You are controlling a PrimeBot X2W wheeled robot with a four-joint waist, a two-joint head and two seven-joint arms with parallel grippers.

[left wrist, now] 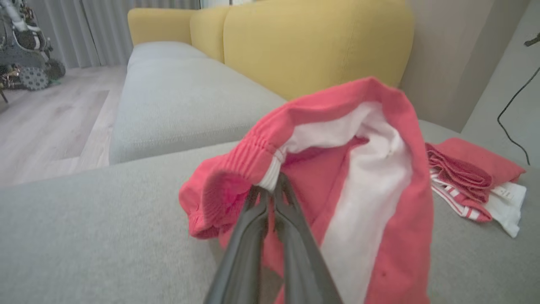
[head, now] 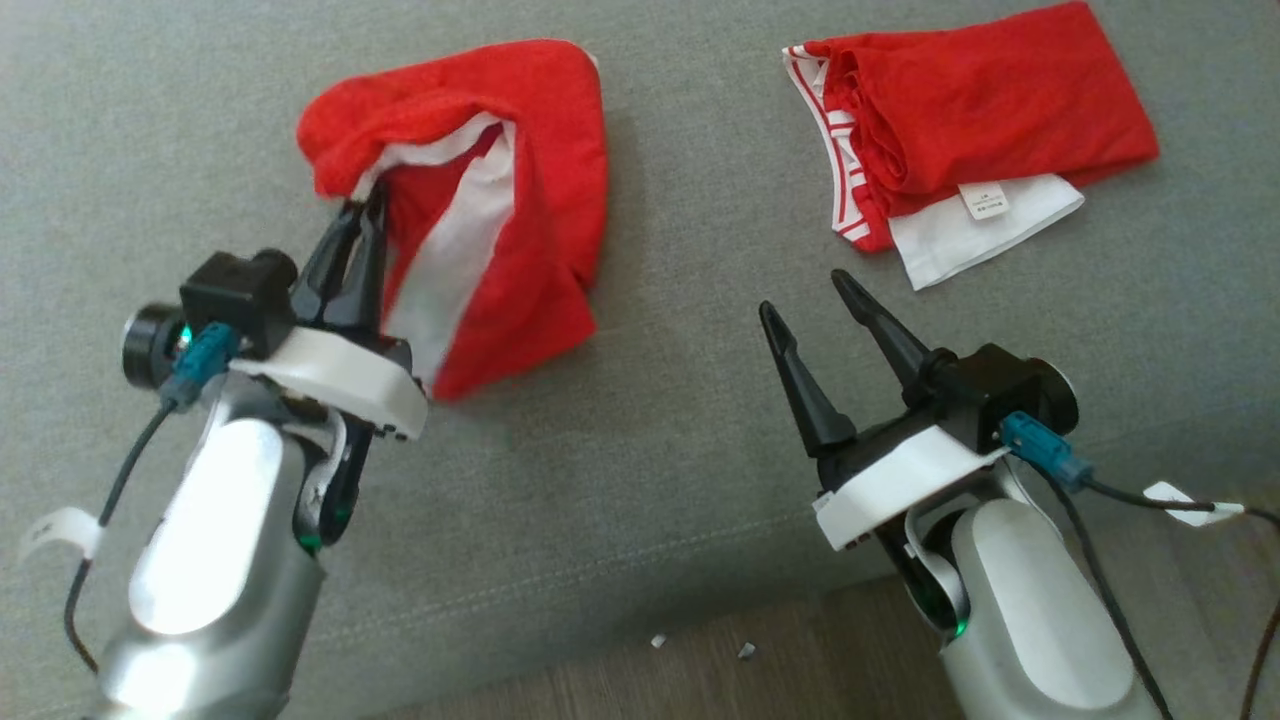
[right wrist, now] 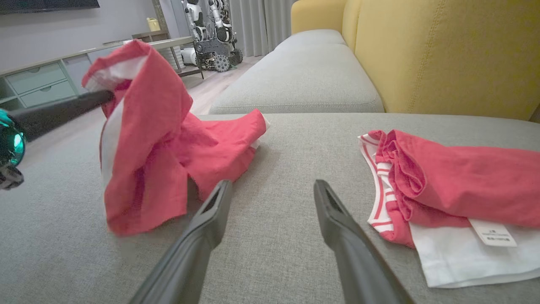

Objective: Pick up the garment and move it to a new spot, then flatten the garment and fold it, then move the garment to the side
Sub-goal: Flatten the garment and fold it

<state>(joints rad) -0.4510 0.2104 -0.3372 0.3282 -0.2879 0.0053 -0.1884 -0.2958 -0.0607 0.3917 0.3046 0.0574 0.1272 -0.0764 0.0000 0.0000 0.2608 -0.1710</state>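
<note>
Grey sofa cushion [head: 680, 480], yellow backrest [left wrist: 316, 42] behind. Left gripper [head: 365, 215] clamped on red garment [head: 520, 180] at the waistband: that end lifted, rest draped on cushion. Right gripper [head: 798, 290] spread wide, empty, between it and folded red-white clothes [head: 1000, 110] at right.

The red shorts [head: 545, 150] with a white side panel sit crumpled at upper left, elastic waistband raised, hem trailing on the surface.
</note>
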